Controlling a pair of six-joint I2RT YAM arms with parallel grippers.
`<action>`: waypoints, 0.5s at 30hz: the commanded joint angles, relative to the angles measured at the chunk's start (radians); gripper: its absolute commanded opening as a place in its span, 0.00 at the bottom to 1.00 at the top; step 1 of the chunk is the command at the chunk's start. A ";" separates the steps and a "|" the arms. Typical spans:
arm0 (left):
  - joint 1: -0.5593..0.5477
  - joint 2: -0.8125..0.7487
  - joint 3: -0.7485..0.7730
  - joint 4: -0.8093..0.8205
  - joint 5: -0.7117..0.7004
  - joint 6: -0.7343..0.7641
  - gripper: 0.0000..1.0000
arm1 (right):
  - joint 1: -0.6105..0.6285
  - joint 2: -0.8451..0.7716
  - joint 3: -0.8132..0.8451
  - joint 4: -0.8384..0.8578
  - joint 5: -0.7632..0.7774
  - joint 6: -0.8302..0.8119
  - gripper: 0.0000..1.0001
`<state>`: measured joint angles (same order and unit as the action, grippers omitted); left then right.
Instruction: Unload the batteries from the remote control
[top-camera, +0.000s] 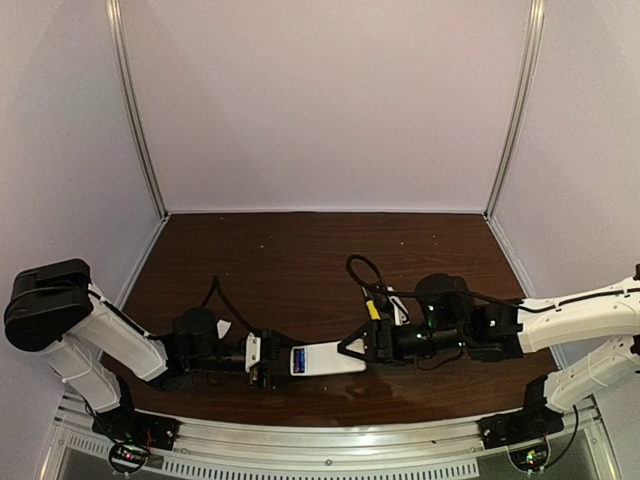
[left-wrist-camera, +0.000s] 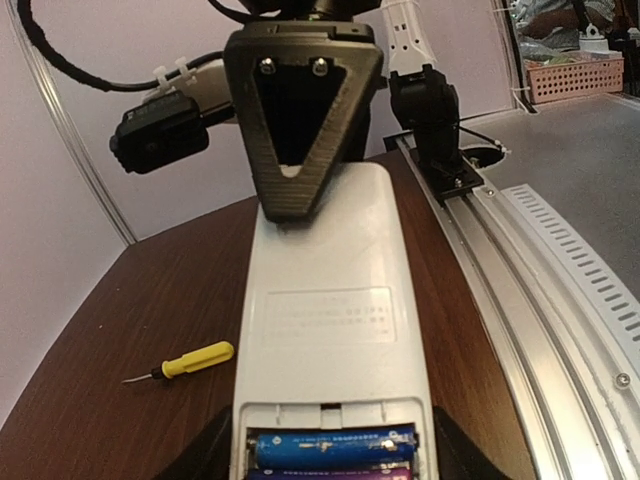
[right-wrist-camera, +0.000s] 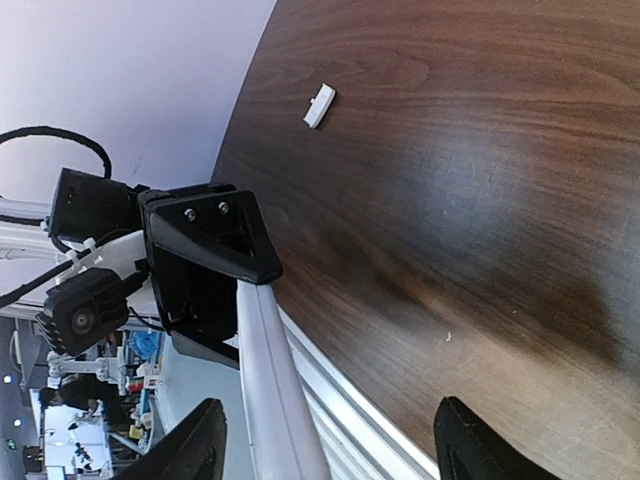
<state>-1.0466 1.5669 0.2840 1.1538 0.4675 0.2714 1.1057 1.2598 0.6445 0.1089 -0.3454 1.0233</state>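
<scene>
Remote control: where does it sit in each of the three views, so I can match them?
Top external: remote control, low centre.
Left wrist: remote control, centre, running up from the bottom edge.
Right wrist: remote control, edge-on, lower left.
Shared landmark: metal rail beside it.

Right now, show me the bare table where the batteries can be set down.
The broad strip of table along the back wall is bare, as is its far-left corner. Crowded: the near middle, where the left hand and right hand sit at either end of the remote control, with the screwdriver and a cable loop just behind.
</scene>
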 joint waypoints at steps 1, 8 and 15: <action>-0.004 -0.007 0.021 -0.020 -0.005 0.012 0.33 | -0.007 -0.071 0.062 -0.223 0.153 -0.109 0.74; -0.004 0.039 0.072 -0.094 -0.012 0.006 0.32 | -0.012 -0.176 0.102 -0.429 0.326 -0.175 0.77; -0.004 0.123 0.157 -0.194 -0.032 0.006 0.33 | -0.010 -0.237 0.123 -0.537 0.460 -0.194 0.77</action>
<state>-1.0473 1.6398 0.3885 1.0039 0.4541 0.2718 1.0992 1.0473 0.7387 -0.3164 -0.0097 0.8604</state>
